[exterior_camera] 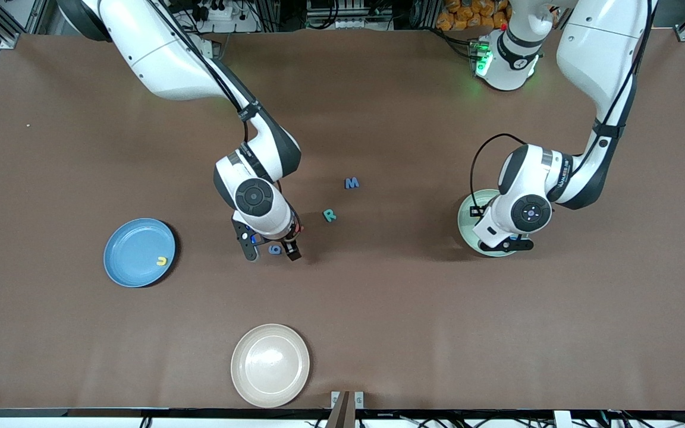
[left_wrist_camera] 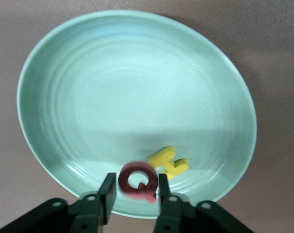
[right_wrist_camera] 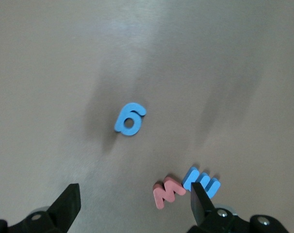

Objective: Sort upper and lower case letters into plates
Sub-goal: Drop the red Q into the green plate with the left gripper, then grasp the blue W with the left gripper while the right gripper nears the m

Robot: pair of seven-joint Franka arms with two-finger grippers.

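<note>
Hovering low over the brown table, the right gripper has its fingers spread wide, and a small blue foam g lies flat on the table between them. Only the right wrist view reveals two more letters by one fingertip: a pink-red foam m and a blue foam m touching each other; in the front view the arm hides them.

Over the pale mint green round plate, the left gripper has its fingers parted, with a dark red foam Q between them; whether the pads touch it cannot be told. A yellow foam H lies in that plate just beside the Q. From the front, the left arm covers both letters and much of the plate.

A blue foam capital M and a teal foam R lie on the bare table between the arms. Toward the right arm's end sits the plain blue round plate, holding a yellow foam u. A cream-beige round plate rests nearest the front camera.
</note>
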